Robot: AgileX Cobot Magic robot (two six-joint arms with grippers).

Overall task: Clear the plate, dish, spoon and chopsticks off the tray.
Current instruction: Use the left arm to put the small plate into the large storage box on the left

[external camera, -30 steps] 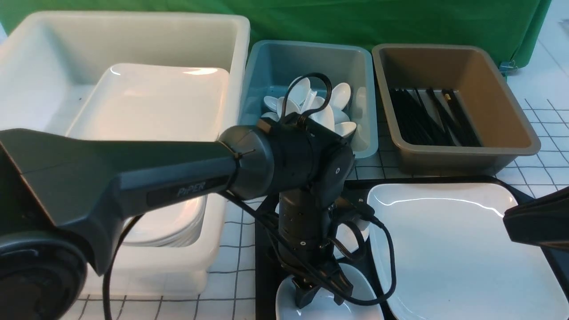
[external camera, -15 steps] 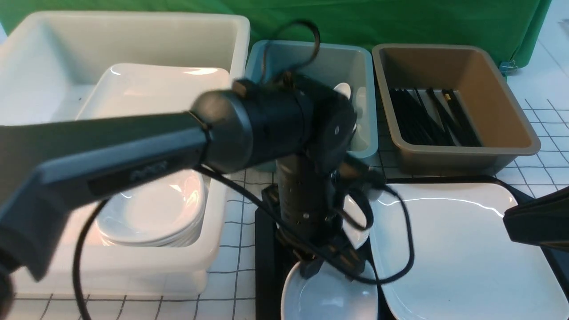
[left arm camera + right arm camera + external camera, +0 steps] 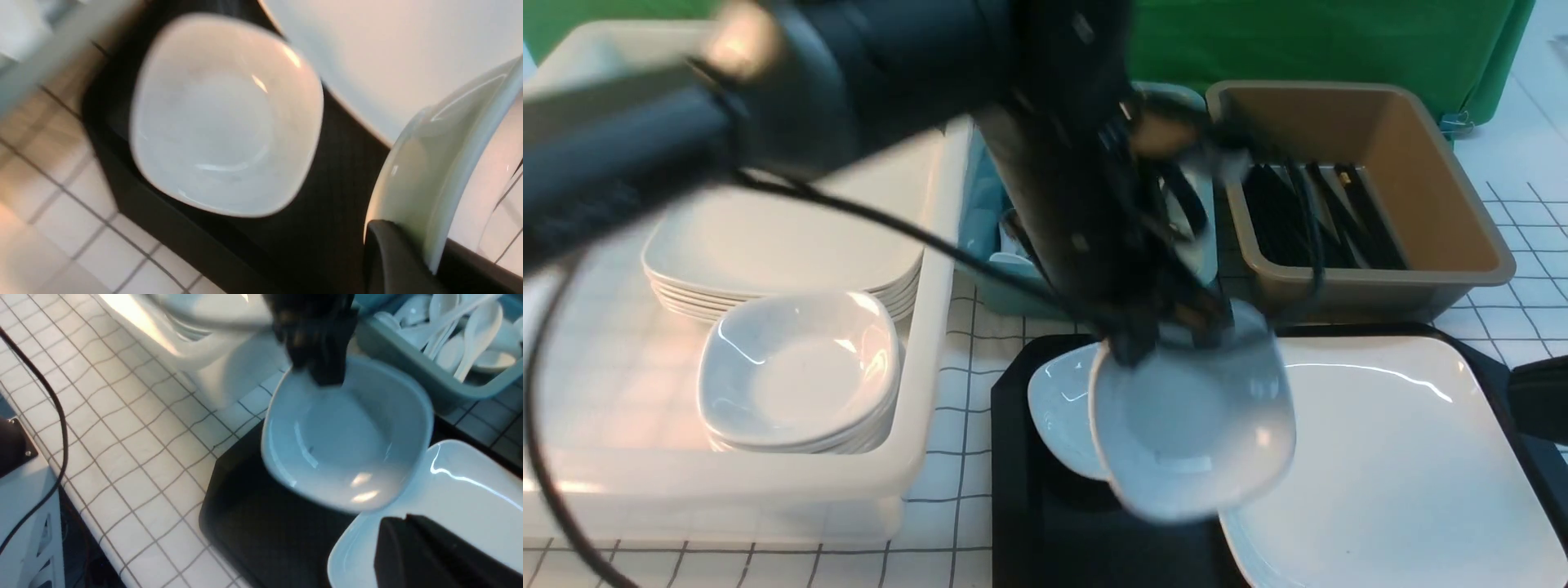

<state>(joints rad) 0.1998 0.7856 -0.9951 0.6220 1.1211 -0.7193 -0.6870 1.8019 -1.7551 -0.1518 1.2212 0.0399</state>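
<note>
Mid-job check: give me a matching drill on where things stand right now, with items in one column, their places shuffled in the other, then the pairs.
1. raised dish
2. plate
3. black chopsticks
4. dish stack

A. in the brown tub
B. resting on the tray
C. in the white tub
D. gripped by the left end effector

Pairs: 1-D, 2-B, 3-A, 4-C.

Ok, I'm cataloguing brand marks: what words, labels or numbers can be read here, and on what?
None can be read. The left arm is smeared by motion, so any marking on it is lost. The plate, tray and brown tub show no print.
</note>
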